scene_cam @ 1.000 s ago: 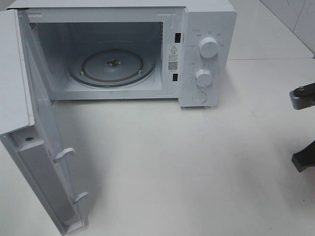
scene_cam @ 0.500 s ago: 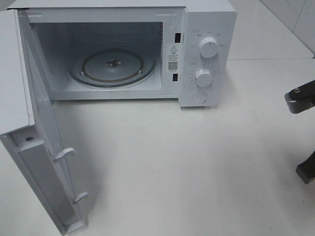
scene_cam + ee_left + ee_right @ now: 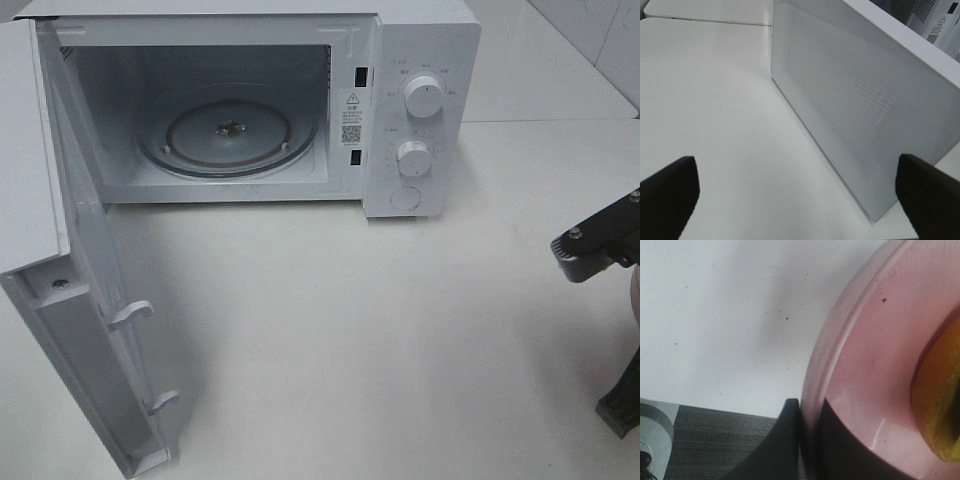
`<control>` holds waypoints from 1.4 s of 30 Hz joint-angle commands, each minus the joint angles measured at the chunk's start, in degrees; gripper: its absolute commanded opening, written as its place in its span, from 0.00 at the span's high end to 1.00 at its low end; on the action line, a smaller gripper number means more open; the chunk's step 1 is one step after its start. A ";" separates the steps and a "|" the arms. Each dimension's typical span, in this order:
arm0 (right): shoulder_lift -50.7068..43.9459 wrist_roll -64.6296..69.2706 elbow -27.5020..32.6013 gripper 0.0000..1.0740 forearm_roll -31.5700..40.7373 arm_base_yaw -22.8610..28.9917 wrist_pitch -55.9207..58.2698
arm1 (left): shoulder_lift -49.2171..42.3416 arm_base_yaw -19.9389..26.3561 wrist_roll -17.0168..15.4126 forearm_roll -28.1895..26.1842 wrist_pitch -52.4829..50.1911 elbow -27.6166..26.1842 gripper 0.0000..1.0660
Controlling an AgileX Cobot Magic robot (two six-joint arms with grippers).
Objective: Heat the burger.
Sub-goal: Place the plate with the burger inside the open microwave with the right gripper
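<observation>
While the microwave point(image 3: 420, 100) is sitting at 12 o'clock on the white table point(image 3: 400, 330), its door point(image 3: 80, 330) is standing wide open, reaching toward 8 o'clock, and the glass turntable point(image 3: 228, 135) is showing inside the cavity. The right gripper point(image 3: 809, 440) is sitting at the 3 o'clock edge of the high view, jaws pressed together, pinching the rim of the pink plate point(image 3: 865, 365). The burger point(image 3: 940, 400) is resting on that plate, with only a slice of golden bun showing in the right wrist view. The left gripper point(image 3: 797, 195) is hovering with its fingers point(image 3: 670, 195) spread wide, gripping nothing, facing the door's perforated outer panel close by.
</observation>
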 commanded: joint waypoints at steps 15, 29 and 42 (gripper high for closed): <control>-0.40 5.50 0.34 1.00 -5.39 14.38 4.30 | -1.03 0.17 0.06 0.00 -0.57 0.29 0.06; -0.40 6.07 0.34 1.00 -7.56 26.81 4.41 | -1.03 0.17 0.06 0.00 -0.57 0.29 0.06; -0.40 3.32 0.34 1.00 -10.37 30.88 3.95 | -1.03 0.17 0.06 0.00 -0.57 0.29 0.06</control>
